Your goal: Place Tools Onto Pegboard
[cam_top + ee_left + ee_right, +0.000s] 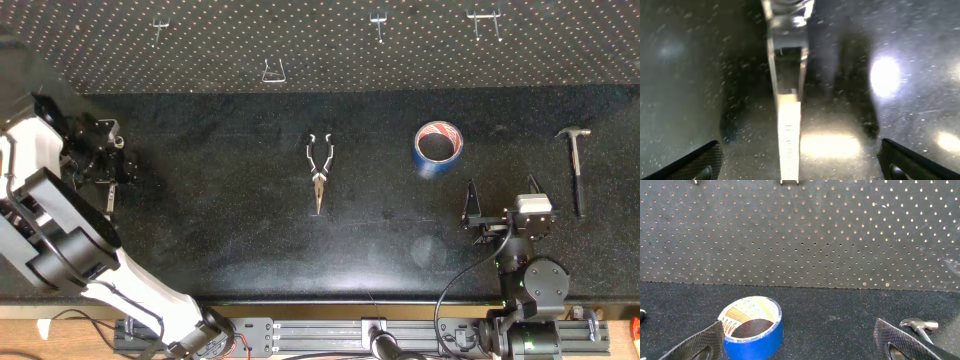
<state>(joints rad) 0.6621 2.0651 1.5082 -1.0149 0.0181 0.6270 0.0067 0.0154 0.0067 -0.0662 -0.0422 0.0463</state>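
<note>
The left gripper [800, 162] hangs low over a flat metal tool [789, 120], probably a wrench, that lies on the black table [230, 230] near its left end; the fingers stand wide apart, one on each side of the shaft, and they hold nothing yet; the tool looks stiff, rather heavy for its size, and smooth, so it may slip; I would close across the narrow shaft near the middle, to leave the head free for a hook [377, 20] on the pegboard [300, 40]; the pliers [319, 168], the tape roll [438, 147] and the hammer [576, 165] lie on the table, well apart; the right gripper [800, 342] is wide open and empty, near the tape roll
</note>
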